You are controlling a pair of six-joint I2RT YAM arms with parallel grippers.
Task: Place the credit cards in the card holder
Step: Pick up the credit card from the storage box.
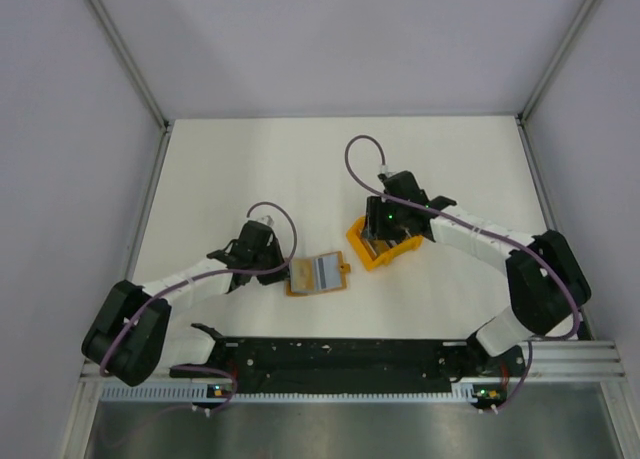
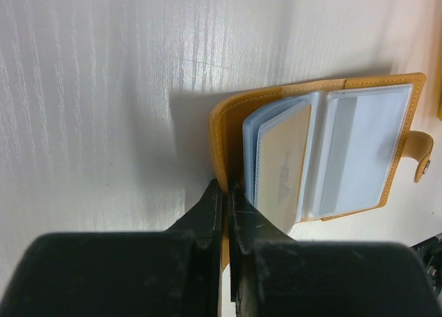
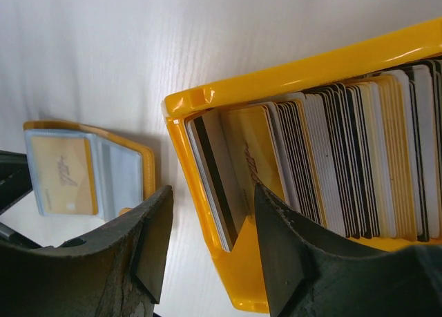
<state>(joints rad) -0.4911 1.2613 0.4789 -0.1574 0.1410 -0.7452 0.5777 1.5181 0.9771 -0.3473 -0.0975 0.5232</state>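
1. card holder: lies open on table, at 8 o'clock from orange bin. The left gripper is pinched on its cover edge, and the fingers hide the near corner.
2. credit cards: upright row in the bin, cut off at 3 o'clock.
3. right gripper: jaws apart astride the bin's end wall; contact unclear.

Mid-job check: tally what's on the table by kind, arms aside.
Card holder: 1
Orange bin: 1
Cards showing in the holder's sleeves: 2
Cards packed in the bin: too many to count
Total counted: 4
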